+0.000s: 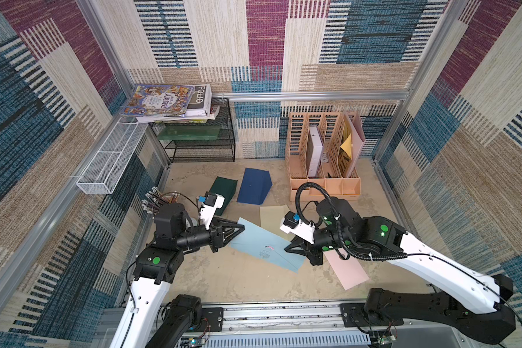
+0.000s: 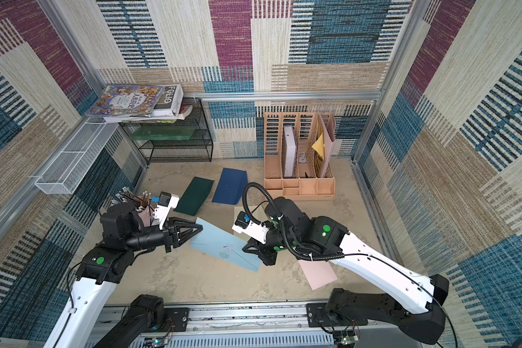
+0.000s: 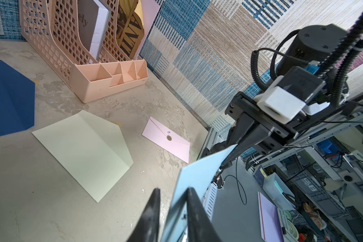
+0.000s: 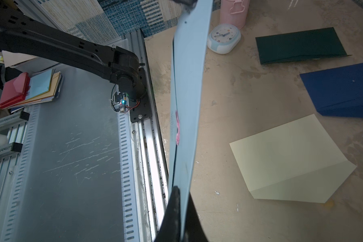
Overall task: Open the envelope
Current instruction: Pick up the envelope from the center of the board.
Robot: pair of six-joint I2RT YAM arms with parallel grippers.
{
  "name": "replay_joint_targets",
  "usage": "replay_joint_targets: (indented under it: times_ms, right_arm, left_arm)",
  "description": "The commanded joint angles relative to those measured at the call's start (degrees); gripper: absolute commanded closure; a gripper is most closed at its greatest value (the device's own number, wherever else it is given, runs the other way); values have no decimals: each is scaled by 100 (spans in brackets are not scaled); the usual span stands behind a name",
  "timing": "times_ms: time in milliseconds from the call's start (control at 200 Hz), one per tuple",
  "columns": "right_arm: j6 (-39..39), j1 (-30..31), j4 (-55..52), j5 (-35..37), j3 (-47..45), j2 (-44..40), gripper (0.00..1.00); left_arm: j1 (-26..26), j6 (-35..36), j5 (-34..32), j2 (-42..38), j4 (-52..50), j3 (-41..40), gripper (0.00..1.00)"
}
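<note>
A light blue envelope (image 1: 265,247) (image 2: 226,250) is held off the table on its edge, between my two arms. A pink string clasp (image 1: 269,247) sits on its face and the flap lies flat. My right gripper (image 1: 286,249) (image 4: 181,188) is shut on the envelope's (image 4: 187,83) near right end. My left gripper (image 1: 242,228) (image 3: 173,189) is at the far left corner. Its two fingers stand apart on either side of the blue sheet (image 3: 201,174), which lies against one finger (image 3: 192,201).
On the table lie a pale yellow envelope (image 1: 273,217), a pink one (image 1: 347,271), a navy one (image 1: 253,186) and a dark green one (image 1: 223,192). A peach file organizer (image 1: 324,156) and a black mesh shelf (image 1: 199,141) stand at the back. A pencil cup (image 1: 160,199) stands behind my left arm.
</note>
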Motion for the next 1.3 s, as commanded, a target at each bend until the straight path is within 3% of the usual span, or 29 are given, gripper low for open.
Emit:
replay_joint_targets:
  times_ms: [0, 275, 391, 461, 596, 701, 841, 881, 936, 1147, 1297]
  right_arm:
    - [-48, -38, 244, -65, 17, 44, 100]
    - [-30, -327, 301, -58, 158, 246, 100]
    - [-32, -352, 443, 63, 167, 181, 89]
    - [22, -390, 630, 189, 136, 88, 88]
    - [266, -477, 1161, 662, 64, -80, 53]
    - [614, -636, 1670, 1107, -105, -253, 37]
    - [1439, -967, 2469, 1616, -620, -694, 21]
    - [1850, -1079, 2795, 1740, -923, -876, 11]
    - [2580, -1230, 3489, 1678, -1515, -1157, 6]
    - [5517, -1245, 7814, 1487, -4298, -1564, 13]
    - [5885, -950, 8821, 1757, -4446, -1033, 12]
  left_arm:
    - [-15, -29, 484, -13, 254, -22, 100]
    - [-15, -149, 613, -8, 339, -91, 100]
    - [-15, -175, 377, -10, 282, -109, 100]
    - [-15, -429, 425, -13, 558, -233, 100]
    - [-15, -1155, -6, -169, 1226, -610, 100]
    - [-15, -1740, -552, -383, 1787, -952, 100]
    - [-6, -2707, -1259, -654, 2927, -1437, 100]
    - [-6, -3016, -1549, -690, 3265, -1572, 100]
    - [-6, -3514, -1894, -712, 4100, -1829, 100]
    - [-15, -4789, -3152, -289, 6794, -2622, 100]
    - [-31, -4982, -3428, -116, 7353, -2471, 100]
